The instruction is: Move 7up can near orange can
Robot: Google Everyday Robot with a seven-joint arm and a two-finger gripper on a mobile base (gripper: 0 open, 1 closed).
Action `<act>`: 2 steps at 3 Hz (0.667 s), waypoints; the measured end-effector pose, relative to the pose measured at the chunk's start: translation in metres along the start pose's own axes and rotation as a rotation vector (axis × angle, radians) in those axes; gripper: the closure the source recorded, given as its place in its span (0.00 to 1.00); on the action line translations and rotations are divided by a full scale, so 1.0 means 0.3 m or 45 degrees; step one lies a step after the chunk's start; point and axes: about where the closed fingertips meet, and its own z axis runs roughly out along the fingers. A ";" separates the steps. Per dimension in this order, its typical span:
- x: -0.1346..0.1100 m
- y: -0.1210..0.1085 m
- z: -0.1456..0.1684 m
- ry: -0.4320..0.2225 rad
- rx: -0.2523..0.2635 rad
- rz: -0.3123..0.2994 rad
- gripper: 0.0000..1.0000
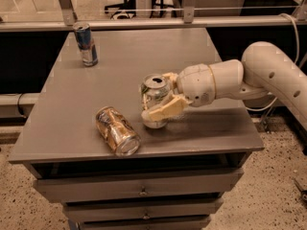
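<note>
Counter (144, 56): grey top, three cans on it in all, one of each kind.

Far left corner: one blue can (85, 44), slim, blue and silver, upright, well apart from the other two. Its lettering is too small to read.

Front left of centre: one orange can (117, 130), golden and shiny, dented, lying on its side with its silver end turned toward the front edge. It has white markings, but I can make out no words.

Centre, just right of the orange can: one 7up can (155, 91), upright, silver top with the tab showing, greenish-white label. I can read no brand name on it from this angle. A narrow strip of bare counter lies between it and the orange can, so they are near and not touching. Its base sits at counter level; I cannot tell whether it rests there or is just clear.

My pincer (149, 102) is opening around the 7up can's body, one pale finger in front and one behind, reaching in from the right.

Right: my white arm (268, 73) extends off past the counter edge.

Below the counter are three drawers (139, 190).
</note>
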 end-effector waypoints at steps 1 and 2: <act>0.002 0.032 0.055 -0.035 -0.035 -0.033 0.51; -0.009 0.052 0.094 -0.060 -0.060 -0.066 0.28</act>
